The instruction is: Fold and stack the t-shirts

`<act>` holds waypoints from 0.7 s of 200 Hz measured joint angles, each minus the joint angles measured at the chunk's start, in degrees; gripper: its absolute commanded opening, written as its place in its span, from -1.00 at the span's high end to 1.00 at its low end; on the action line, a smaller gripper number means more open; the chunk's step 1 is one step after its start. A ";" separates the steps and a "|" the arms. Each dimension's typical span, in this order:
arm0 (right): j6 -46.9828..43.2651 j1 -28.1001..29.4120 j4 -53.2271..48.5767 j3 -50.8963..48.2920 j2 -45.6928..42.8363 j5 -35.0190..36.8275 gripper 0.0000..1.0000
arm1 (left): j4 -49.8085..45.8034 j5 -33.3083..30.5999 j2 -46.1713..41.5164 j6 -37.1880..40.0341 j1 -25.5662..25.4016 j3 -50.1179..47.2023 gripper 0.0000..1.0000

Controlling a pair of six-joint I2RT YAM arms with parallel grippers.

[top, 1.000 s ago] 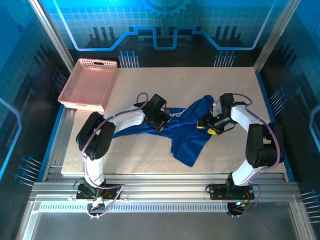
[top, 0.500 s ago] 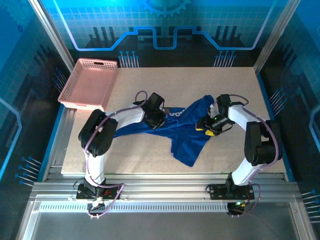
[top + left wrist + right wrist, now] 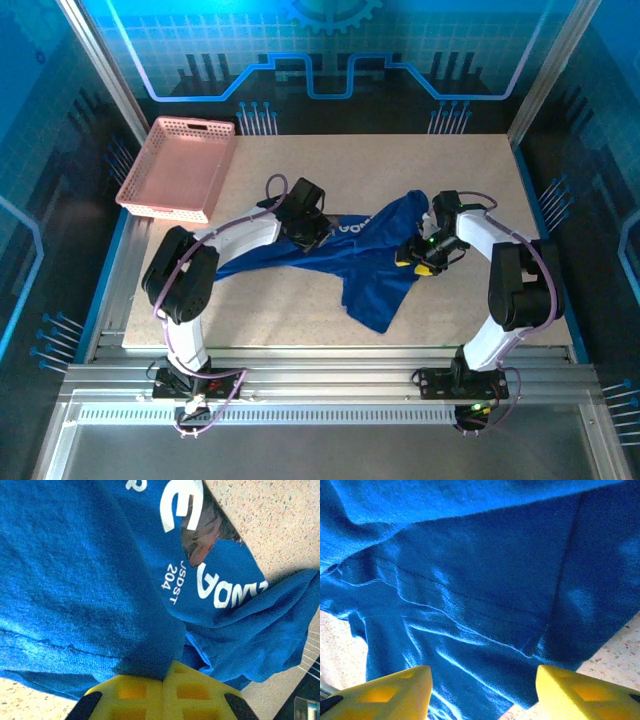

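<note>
Blue shirt (image 3: 368, 270) lies crumpled mid-table (image 3: 420, 160), with one tail trailing toward the lower middle of the overhead frame. The left gripper (image 3: 162, 682) is raised over the shirt's left part. Its yellow fingers are pressed together at the bottom of the wrist view, and a fold of cloth is bunched right at their tips. It looks pinched, though the seam between them is hard to read. White lettering runs across the top of that view. The right gripper (image 3: 484, 677) sits over the shirt's right edge, fingers spread wide, with wrinkled blue cloth under the gap. A pink basket (image 3: 195, 124) rests at the table's upper left, well apart from the shirt.
</note>
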 measured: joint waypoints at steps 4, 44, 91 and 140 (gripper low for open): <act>0.24 0.00 0.15 -0.02 0.00 0.00 -0.13 | 0.09 0.07 -0.02 0.13 0.00 -0.15 1.00; 1.57 0.02 1.75 0.02 0.81 0.31 -0.02 | -0.02 0.28 -0.11 0.48 0.00 -0.52 1.00; 1.86 0.04 1.79 0.07 2.45 1.38 0.04 | 0.39 0.31 -2.23 0.50 0.37 -2.86 1.00; 2.71 0.04 1.84 0.22 2.82 3.32 0.33 | 0.42 0.33 -3.61 0.72 0.83 -3.28 1.00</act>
